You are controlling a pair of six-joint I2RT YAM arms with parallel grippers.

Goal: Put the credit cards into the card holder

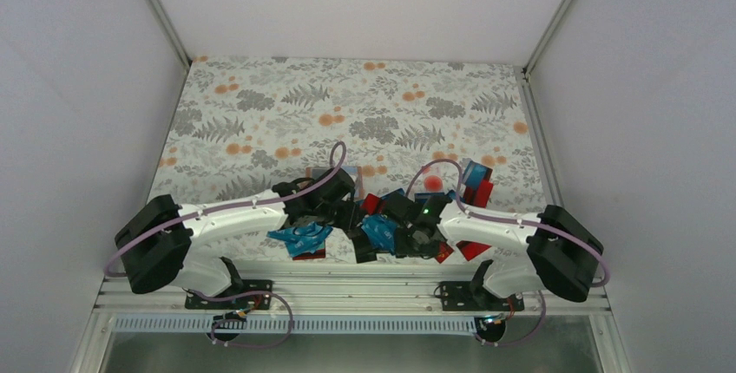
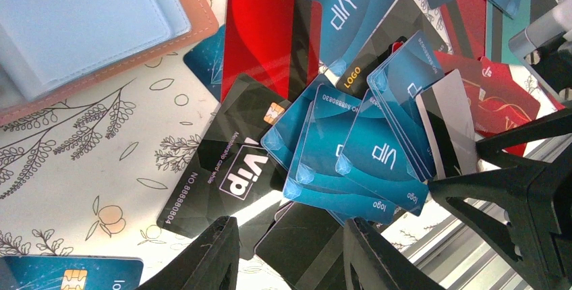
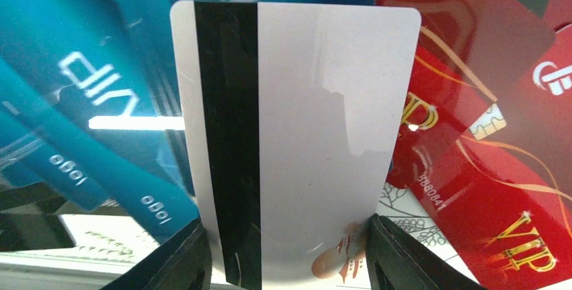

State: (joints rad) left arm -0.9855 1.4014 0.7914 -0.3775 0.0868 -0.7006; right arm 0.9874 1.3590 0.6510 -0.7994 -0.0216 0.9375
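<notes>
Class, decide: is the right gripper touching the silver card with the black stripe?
Touching. The right wrist view shows the silver card wedged in the right gripper, its side edges meeting both fingers with no gap.

Top view looks down; close wrist views share credit cards

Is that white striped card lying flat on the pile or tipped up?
Tipped up: the white striped card stands between the fingers of the right gripper, blue cards and red cards flat behind it.
</notes>
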